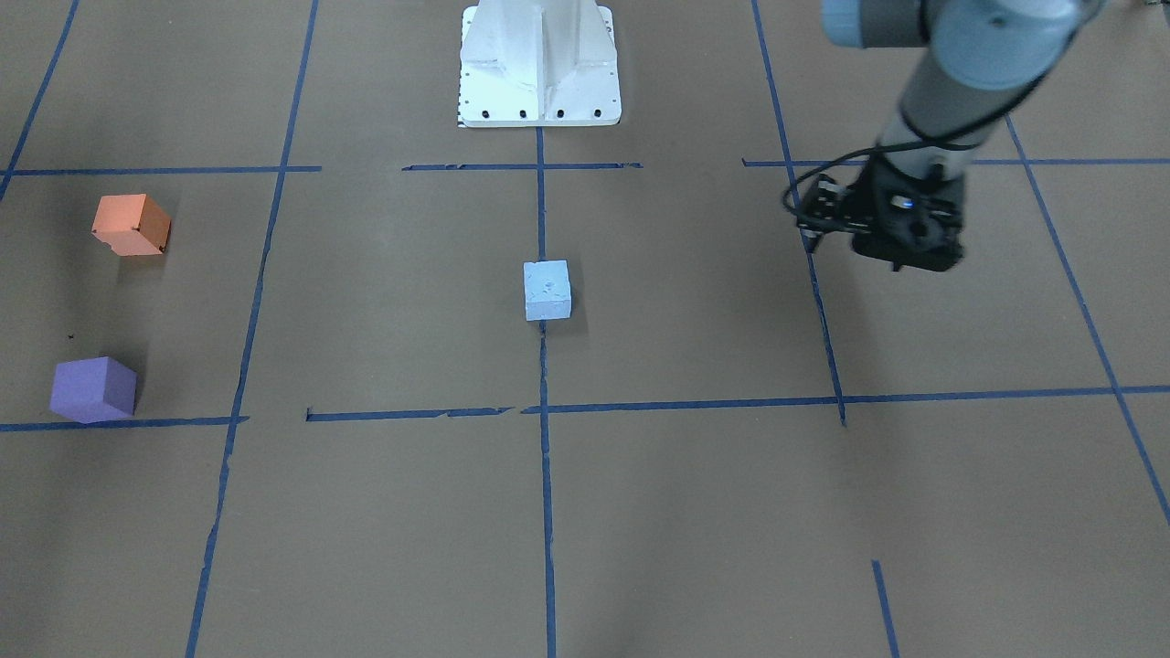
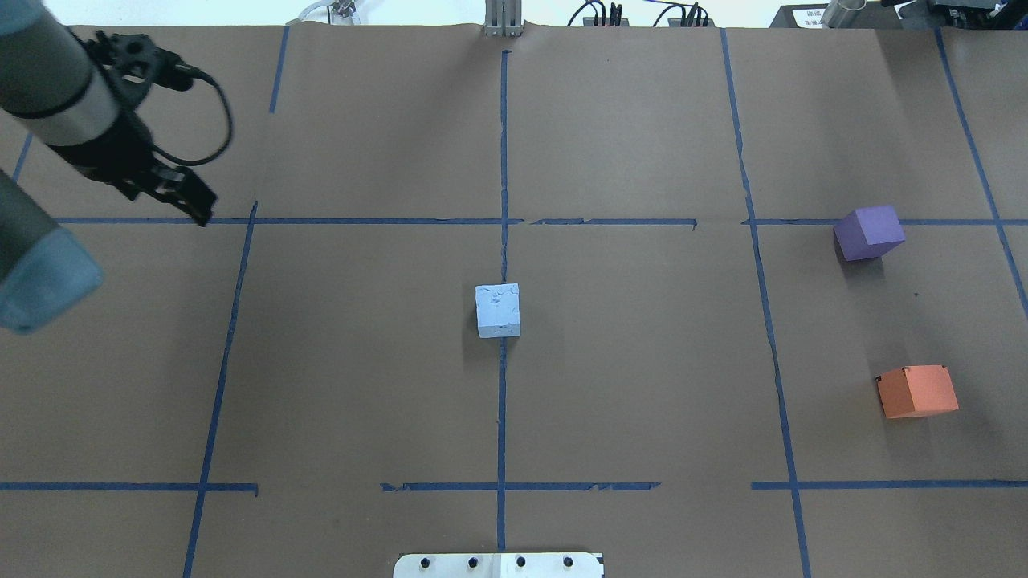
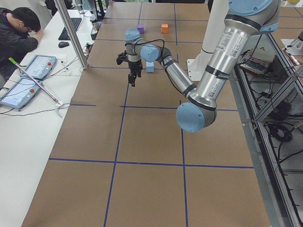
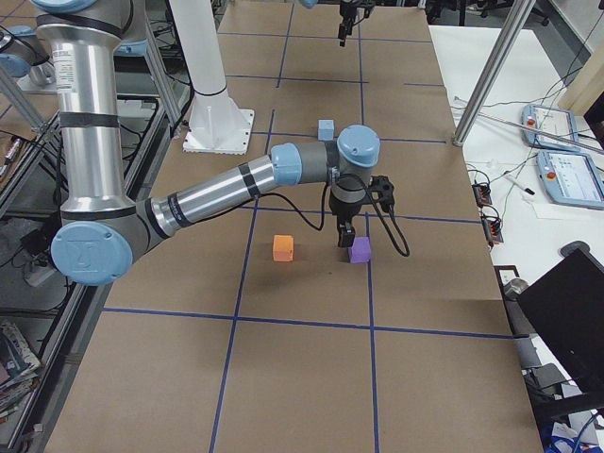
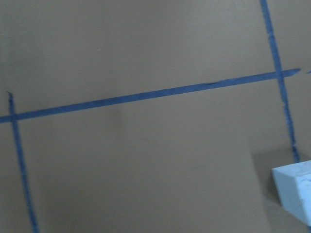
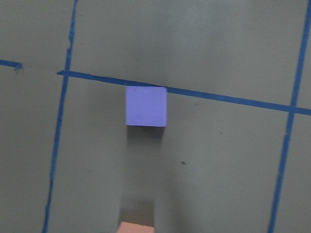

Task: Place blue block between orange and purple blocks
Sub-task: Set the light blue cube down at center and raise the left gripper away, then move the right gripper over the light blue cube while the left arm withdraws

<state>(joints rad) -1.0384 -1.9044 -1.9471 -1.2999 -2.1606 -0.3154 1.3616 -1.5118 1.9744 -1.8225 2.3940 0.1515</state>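
The light blue block (image 1: 547, 290) sits at the table's middle on a tape line (image 2: 498, 310); its corner shows in the left wrist view (image 5: 294, 191). The orange block (image 2: 917, 391) and purple block (image 2: 869, 233) stand apart on the robot's right side, with a bare gap between them. My left gripper (image 2: 201, 213) hovers far to the left of the blue block, empty, fingers apart. My right gripper (image 4: 343, 236) shows only in the exterior right view, raised, in line with the purple block (image 4: 360, 250); I cannot tell whether it is open. The right wrist view shows the purple block (image 6: 146, 106) and the orange block's edge (image 6: 137, 227).
The white robot base (image 1: 539, 64) stands at the table's near-robot edge. Blue tape lines (image 2: 503, 160) divide the brown table. An operator (image 3: 19, 33) sits at a side table with tablets across the table from the robot.
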